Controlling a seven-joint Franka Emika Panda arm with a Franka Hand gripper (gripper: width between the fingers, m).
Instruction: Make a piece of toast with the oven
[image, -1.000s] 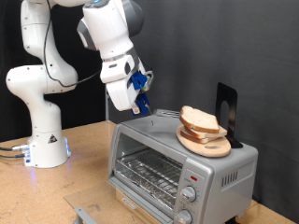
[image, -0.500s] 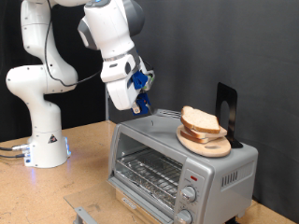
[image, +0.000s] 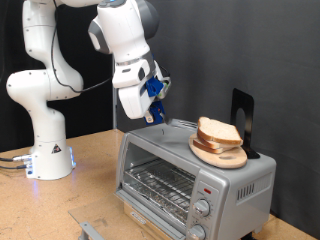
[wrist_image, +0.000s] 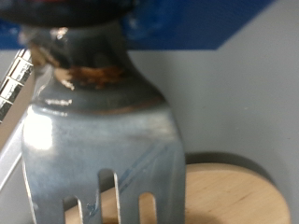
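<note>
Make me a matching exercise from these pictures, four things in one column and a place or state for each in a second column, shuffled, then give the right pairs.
Things:
1. gripper
2. bread slices
3. round wooden board
4. red light

Places or states:
A. on the oven front panel, above the knobs
B. lying directly on the oven's top
C. above the oven's top, towards the exterior view's left, holding a fork
D. stacked on the board

Pairs: 1-C, 2-D, 3-B, 4-A
</note>
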